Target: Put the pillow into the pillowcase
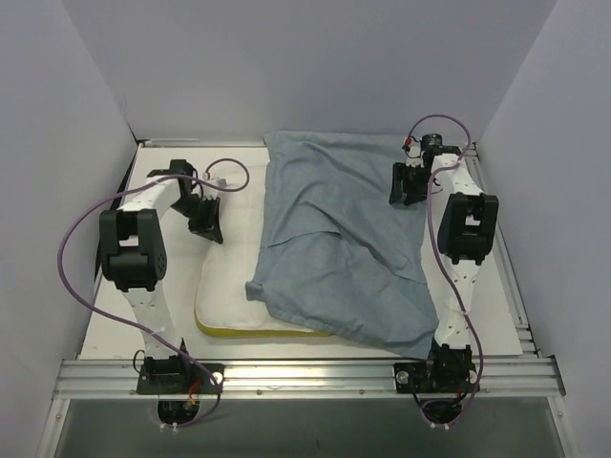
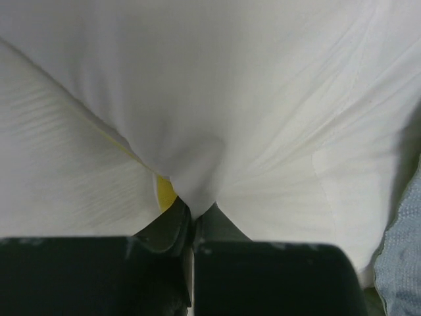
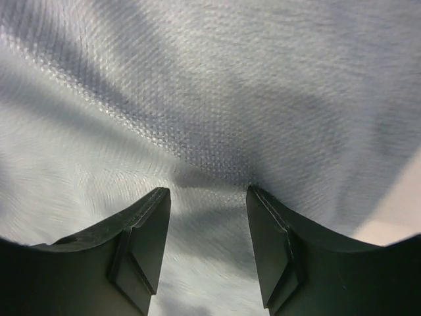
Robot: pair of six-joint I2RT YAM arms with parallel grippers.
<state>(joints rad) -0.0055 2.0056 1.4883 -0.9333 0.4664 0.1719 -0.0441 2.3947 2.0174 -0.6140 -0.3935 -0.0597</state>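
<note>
White fabric of the pillow (image 1: 227, 281) is pinched in the closed left gripper (image 2: 193, 216). Over its right part the grey-blue pillowcase (image 1: 334, 239) is draped, and the right gripper (image 3: 208, 192) is held against it with jaws parted.

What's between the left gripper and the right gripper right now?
In the top view, bare white pillow lies beside the left gripper. Then comes the grey-blue pillowcase, draped over it and reaching across to the right gripper.
</note>
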